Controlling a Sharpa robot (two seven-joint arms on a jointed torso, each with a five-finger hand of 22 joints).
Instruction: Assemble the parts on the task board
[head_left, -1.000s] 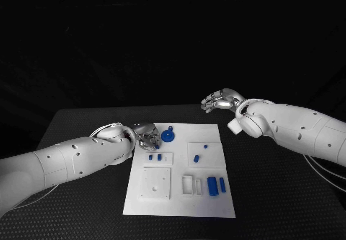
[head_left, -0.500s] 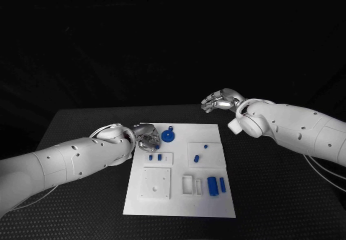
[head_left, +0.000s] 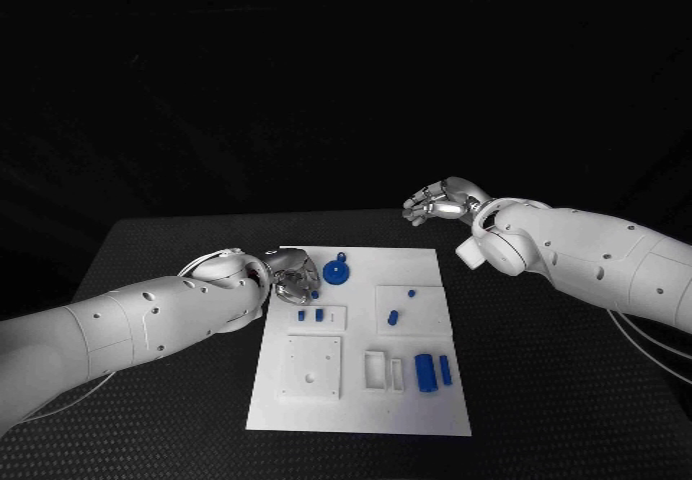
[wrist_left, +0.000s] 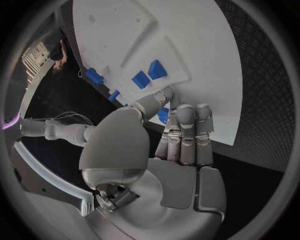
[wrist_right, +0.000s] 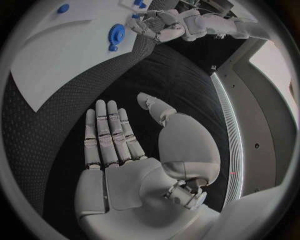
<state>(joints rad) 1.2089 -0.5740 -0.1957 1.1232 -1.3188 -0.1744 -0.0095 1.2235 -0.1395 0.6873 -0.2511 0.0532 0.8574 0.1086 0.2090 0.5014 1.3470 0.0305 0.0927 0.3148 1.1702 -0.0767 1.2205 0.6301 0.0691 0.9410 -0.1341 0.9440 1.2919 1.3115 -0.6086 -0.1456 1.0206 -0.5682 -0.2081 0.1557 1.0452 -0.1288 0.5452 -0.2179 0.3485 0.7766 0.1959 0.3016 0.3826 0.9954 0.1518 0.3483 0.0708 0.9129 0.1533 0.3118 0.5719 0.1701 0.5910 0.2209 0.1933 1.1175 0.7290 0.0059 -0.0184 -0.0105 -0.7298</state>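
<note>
Black table (head_left: 144, 400): textured dark surface under everything; the room behind it is dark.

Task board (head_left: 361, 400): white plate, middle of the table, long side running away from the robot. Raised and recessed white fixtures across it, including a square block (head_left: 313, 367) on its near left part.

Left hand (head_left: 293, 274): at the board's far left edge, just beside the gear-shaped part. In the left wrist view (wrist_left: 164, 145) the fingers lie side by side, bent over the palm, with the thumb reaching toward them. A small blue piece (wrist_left: 162, 115) shows at the fingertips; it is not gripped but lies on the board beside them.

Right hand (head_left: 443, 204): above the table beyond the board's far right corner, well apart from every part. In the right wrist view (wrist_right: 122, 145) the fingers are stretched flat and close together, thumb out to the side, palm bare, touching nothing.

Parts, blue:
- gear-shaped part (head_left: 336, 271), far end of the board, left of centre;
- two upright bars (head_left: 431, 371), near right;
- two short pegs (head_left: 309, 315), in a left fixture;
- two small pieces (head_left: 397, 312), on the right square plate.
</note>
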